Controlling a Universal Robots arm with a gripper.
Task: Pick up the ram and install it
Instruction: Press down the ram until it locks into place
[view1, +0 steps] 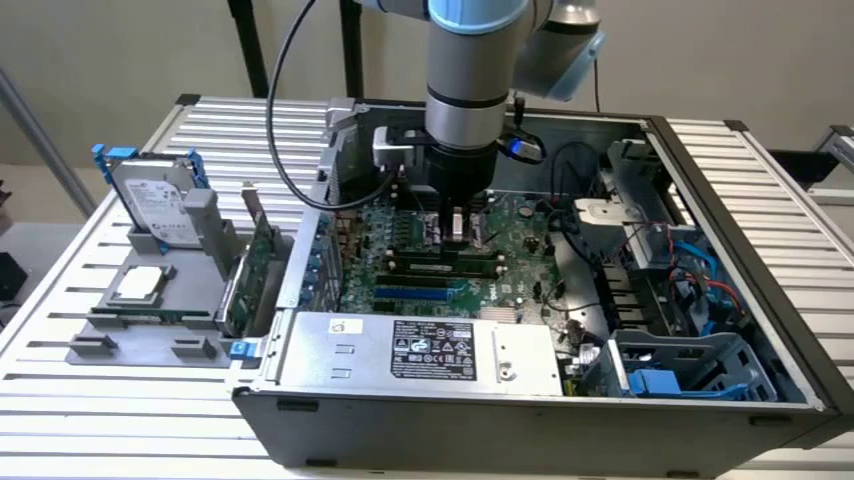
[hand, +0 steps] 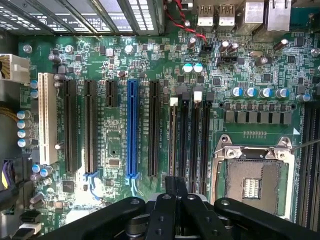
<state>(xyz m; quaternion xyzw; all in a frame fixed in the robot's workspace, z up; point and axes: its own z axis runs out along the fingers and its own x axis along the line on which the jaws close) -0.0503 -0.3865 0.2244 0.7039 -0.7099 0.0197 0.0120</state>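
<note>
Exterior view: a slatted metal table (view1: 747, 180) is seen carrying an open computer case (view1: 534, 425), into which the robot arm (view1: 470, 90) is lowered from above. A silver power supply (view1: 427, 350) is mounted along the case's near edge. On the exterior view's left, beside the case, a grey holder (view1: 134, 345) is loaded with an upright hard drive (view1: 150, 195), a green expansion card (view1: 254, 275) and a square silver processor chip (view1: 140, 285).

From the wrist view, the green motherboard (hand: 112, 145) is shown with its empty processor socket (hand: 255, 182) and a long blue expansion slot (hand: 132, 130). The ram (hand: 173, 140) is seen edge-on as a thin strip set along the memory slot nearest the expansion slots, between the blue slot and the socket. The gripper (hand: 175, 187) is drawn narrow, and the ram's edge is met by its fingertips (hand: 169, 187), which are closed around it.
</note>
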